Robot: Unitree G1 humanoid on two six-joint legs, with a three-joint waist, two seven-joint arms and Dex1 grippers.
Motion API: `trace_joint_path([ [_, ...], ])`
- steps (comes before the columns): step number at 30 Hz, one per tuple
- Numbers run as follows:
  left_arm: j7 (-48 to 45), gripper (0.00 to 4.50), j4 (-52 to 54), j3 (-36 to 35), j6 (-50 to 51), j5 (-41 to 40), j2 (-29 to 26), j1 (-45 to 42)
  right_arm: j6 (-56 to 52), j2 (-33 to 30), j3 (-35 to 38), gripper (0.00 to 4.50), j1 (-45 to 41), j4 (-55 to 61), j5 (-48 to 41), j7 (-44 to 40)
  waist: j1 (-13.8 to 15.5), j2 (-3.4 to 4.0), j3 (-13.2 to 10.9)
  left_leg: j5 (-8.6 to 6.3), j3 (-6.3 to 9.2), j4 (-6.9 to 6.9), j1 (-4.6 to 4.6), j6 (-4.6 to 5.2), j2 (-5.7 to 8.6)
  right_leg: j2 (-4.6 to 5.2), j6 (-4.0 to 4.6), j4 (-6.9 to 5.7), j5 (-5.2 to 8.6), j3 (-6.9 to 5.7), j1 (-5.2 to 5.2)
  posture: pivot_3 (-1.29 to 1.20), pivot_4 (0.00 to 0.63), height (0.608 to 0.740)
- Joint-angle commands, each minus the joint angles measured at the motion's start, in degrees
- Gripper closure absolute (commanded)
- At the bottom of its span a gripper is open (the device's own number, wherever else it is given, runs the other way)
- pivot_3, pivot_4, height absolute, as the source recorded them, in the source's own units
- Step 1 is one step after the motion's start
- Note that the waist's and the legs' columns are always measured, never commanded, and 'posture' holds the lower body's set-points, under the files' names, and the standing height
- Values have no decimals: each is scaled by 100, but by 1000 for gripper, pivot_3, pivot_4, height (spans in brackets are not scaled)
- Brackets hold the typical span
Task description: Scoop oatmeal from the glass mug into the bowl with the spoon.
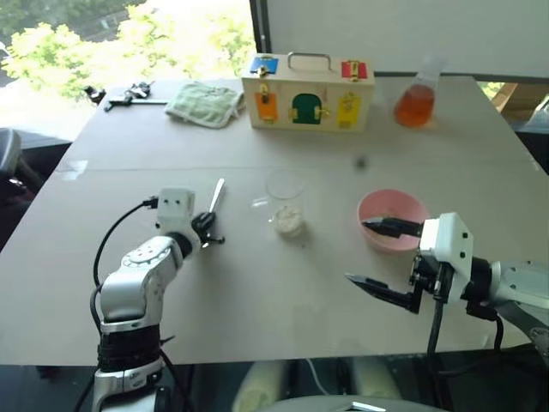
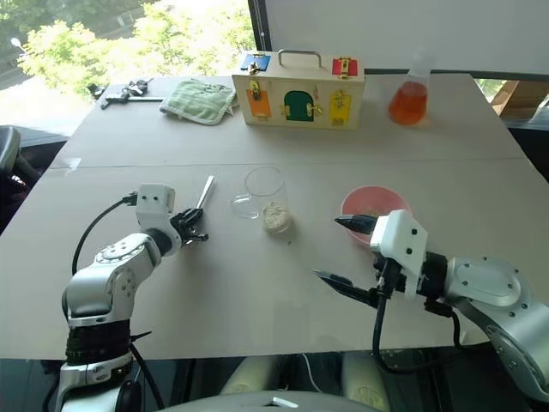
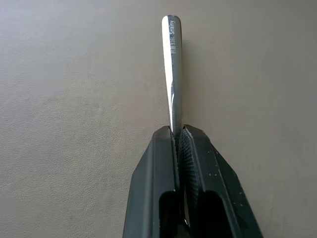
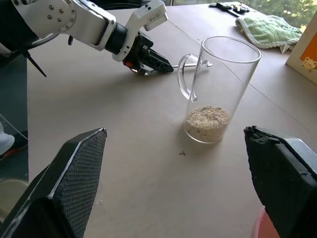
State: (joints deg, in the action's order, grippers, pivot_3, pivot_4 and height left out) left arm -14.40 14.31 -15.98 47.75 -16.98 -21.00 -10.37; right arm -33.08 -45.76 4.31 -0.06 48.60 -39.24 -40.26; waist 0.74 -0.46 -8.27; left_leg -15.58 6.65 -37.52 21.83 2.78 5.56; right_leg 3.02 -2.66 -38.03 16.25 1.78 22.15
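1. Left tool (image 3: 179, 136): fingers pressed together on the handle of the spoon (image 3: 172, 64); the free end of the handle sticks out past the fingertips, low over the bare tabletop (image 1: 257, 292).
2. From the head views, the spoon (image 2: 205, 192) lies on the robot's left of the glass mug (image 2: 265, 196), near it but apart. The left tool (image 2: 190, 225) grips its near end.
3. The mug stands upright near the middle of the tabletop, handle turned toward the left tool. The oatmeal (image 4: 207, 118) sits as a small pale heap at its bottom; the rest of the mug is empty.
4. Right tool (image 1: 386, 256): fingers spread wide, holding nothing, raised above the tabletop. In the right wrist view the mug (image 4: 218, 89) stands ahead between its two fingers, well clear of both.
5. The pink bowl (image 1: 390, 209) rests on the tabletop to the right of the mug, just behind the right tool; one finger (image 1: 393, 227) overlaps its near rim in the head views.
6. Far edge of the tabletop, well away from both tools: a wooden box (image 1: 307, 101) with coloured latches, a flask (image 1: 416, 101) of orange liquid to its right, a green cloth (image 1: 204, 103) to its left, small dark metal parts (image 1: 127, 94) beyond that.
7. Nothing stands between spoon and mug, or between mug and bowl.
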Motion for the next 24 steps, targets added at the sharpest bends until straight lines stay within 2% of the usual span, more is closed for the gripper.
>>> trace_joint_path([
  [1, 216, 4448, 400, -362, -244, -134, 342, 624, 42, 29, 46, 0, -56, 75, -59, -1, -5, 0, 0, 0, -1, 1, 1, 0, 0, 0, 0, 0, 0, 2, 0, 0, 150, 740],
  [4, 251, 4448, 747, -483, -764, -111, 525, 1046, 43, 57, 27, 0, -88, 43, -73, -11, -4, -1, 1, 0, -3, 2, 2, 0, -1, -1, 0, 2, 0, 3, 0, 0, 150, 740],
  [8, -20, 4448, 1352, -785, -1658, -582, 936, 1565, 45, 111, -41, 0, -158, -64, -67, -73, 7, -8, -4, 0, -5, 2, 2, 0, -2, -1, 0, 1, 0, 4, 0, 0, 150, 740],
  [11, -789, 4448, 1887, -645, -2384, -529, 632, 2389, 12, 147, -36, 0, -243, -174, -138, -102, 16, -15, -8, 0, -2, 0, 5, 0, -2, 0, 1, 2, 0, -2, 0, 0, 150, 740],
  [14, -1487, 4448, 2170, -1007, -2917, -699, 338, 3420, -85, 222, 58, 0, -364, -341, -388, -84, 6, -14, -8, -2, -4, 6, 8, 2, -2, 1, 2, 12, 1, 3, 0, 0, 150, 740],
  [16, -1863, 4448, 2223, -1078, -3557, -542, 155, 3830, -123, 249, 49, 0, -431, -442, -501, -117, 13, -13, -10, -2, -4, 8, 9, 2, -4, 2, 3, 15, 2, 1, 1, 0, 150, 740],
  [21, -2526, 4448, 2418, -572, -4604, -372, -83, 4075, -344, 423, -49, 0, -575, -622, -923, -101, 149, -9, -16, -16, 4, 4, 12, 23, -4, 9, 5, 17, 3, -14, -2, 0, 150, 740],
  [24, -2600, 4448, 2565, -38, -4702, -322, -163, 3805, -522, 498, -41, 0, -632, -712, -1160, -23, 164, -9, -16, -16, 2, 2, 14, 25, -3, 11, 5, 22, 2, -14, -3, 0, 150, 740],
])
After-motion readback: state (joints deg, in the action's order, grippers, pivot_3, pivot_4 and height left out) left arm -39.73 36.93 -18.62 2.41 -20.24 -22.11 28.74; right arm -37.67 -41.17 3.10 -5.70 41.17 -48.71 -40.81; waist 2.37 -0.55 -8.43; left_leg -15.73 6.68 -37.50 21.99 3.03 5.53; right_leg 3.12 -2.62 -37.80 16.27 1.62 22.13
